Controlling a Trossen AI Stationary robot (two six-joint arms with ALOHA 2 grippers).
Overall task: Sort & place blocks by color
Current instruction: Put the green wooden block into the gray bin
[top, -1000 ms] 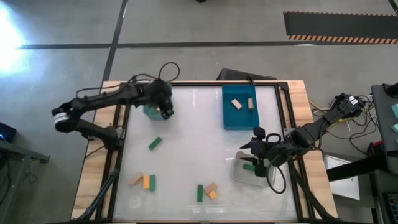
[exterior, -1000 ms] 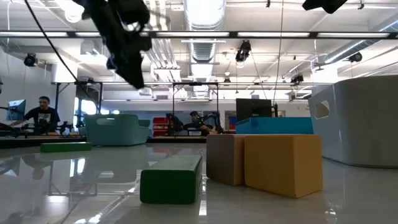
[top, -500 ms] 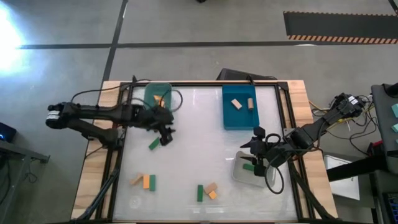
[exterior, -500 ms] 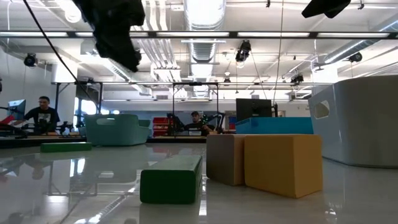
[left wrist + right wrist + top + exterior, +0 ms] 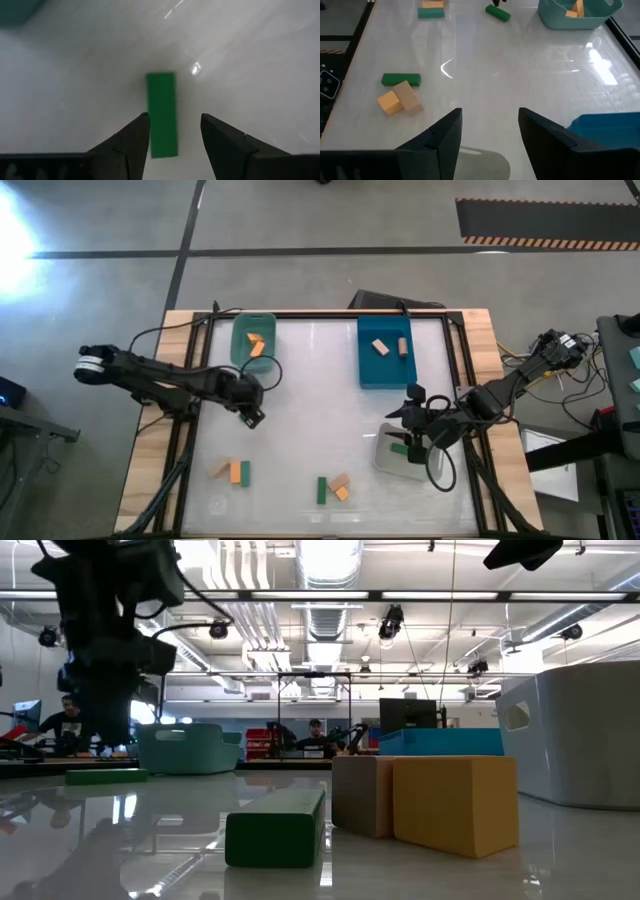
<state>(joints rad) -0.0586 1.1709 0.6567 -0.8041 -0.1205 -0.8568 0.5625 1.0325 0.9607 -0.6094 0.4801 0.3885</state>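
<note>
So the left gripper [image 5: 252, 416] is hanging low over the table [image 5: 310, 410], right above a lone green block [image 5: 162, 114] lying flat on the white surface. From the left wrist view the fingers [image 5: 131, 140] are spread apart with the near end of that block sitting in the gap between them, not pinched or anything. Nothing held.

The right gripper [image 5: 412, 432] is parked over the clear bin [image 5: 385, 460] near the right edge, jaws open and empty too. There's 1 green block [image 5: 400, 448] lying in that clear bin.

Where the rest of the blocks are:
- teal bin [image 5: 240, 330] at the far left side has 2 orange blocks [image 5: 256, 345] in it
- blue bin [image 5: 370, 370] at the far side has 2 tan blocks [image 5: 381, 347]
- near the front left there's a little cluster of 3, a tan block [image 5: 220, 470], an orange one [image 5: 235, 472] and a green one [image 5: 245, 473], packed close together
- front middle has another cluster of 3: a green block [image 5: 322, 490], a tan one [image 5: 340, 481] and an orange one [image 5: 342, 493], the tan and orange touching

The low view has that front-middle cluster right up close, green block flat and the orange one beside the tan. A couple of people show in the room way behind the table.
</note>
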